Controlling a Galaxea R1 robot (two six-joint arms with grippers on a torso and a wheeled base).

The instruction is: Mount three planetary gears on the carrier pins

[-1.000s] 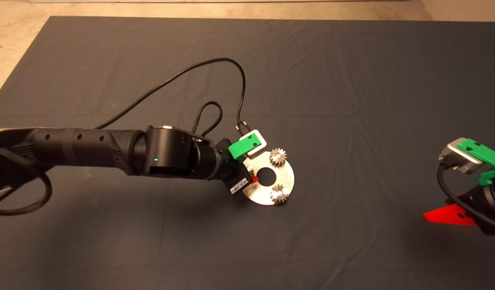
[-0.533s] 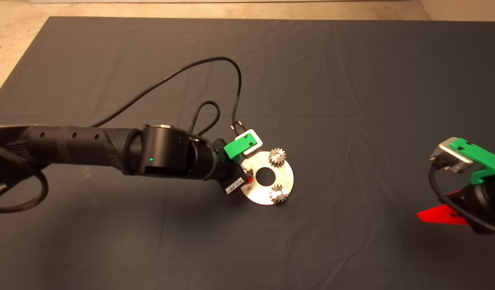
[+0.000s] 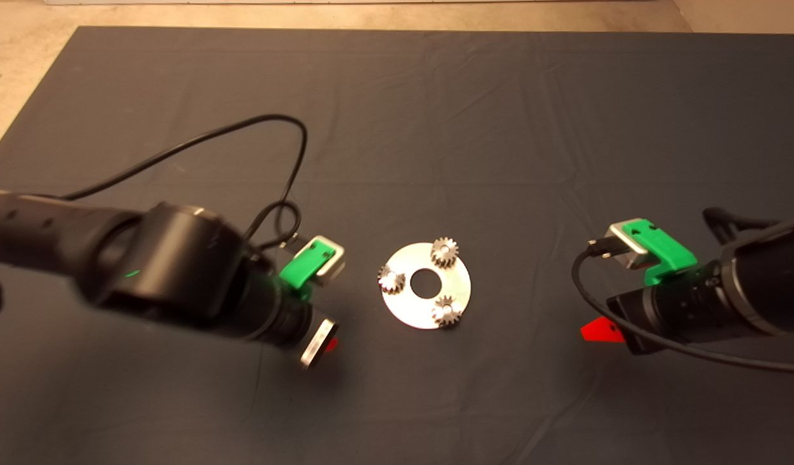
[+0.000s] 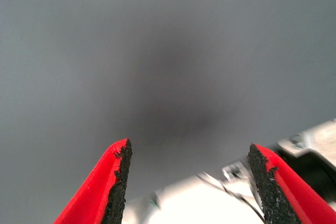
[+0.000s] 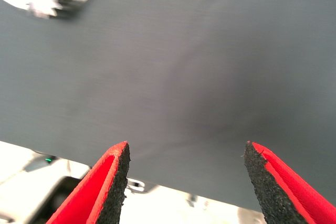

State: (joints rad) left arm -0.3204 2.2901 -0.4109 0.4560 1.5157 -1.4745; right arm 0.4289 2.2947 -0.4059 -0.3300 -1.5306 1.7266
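Fingers (image 4: 118, 182) of both grippers part open, empty; 3 gears (image 3: 446, 251) on pins.

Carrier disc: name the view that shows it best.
Head view: the whole carrier disc shows, with all three planetary gears seated. The right wrist view catches only its edge with one gear; the left wrist view shows none of it.

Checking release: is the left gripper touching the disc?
Apart. Head view shows bare mat between the left gripper and the disc.
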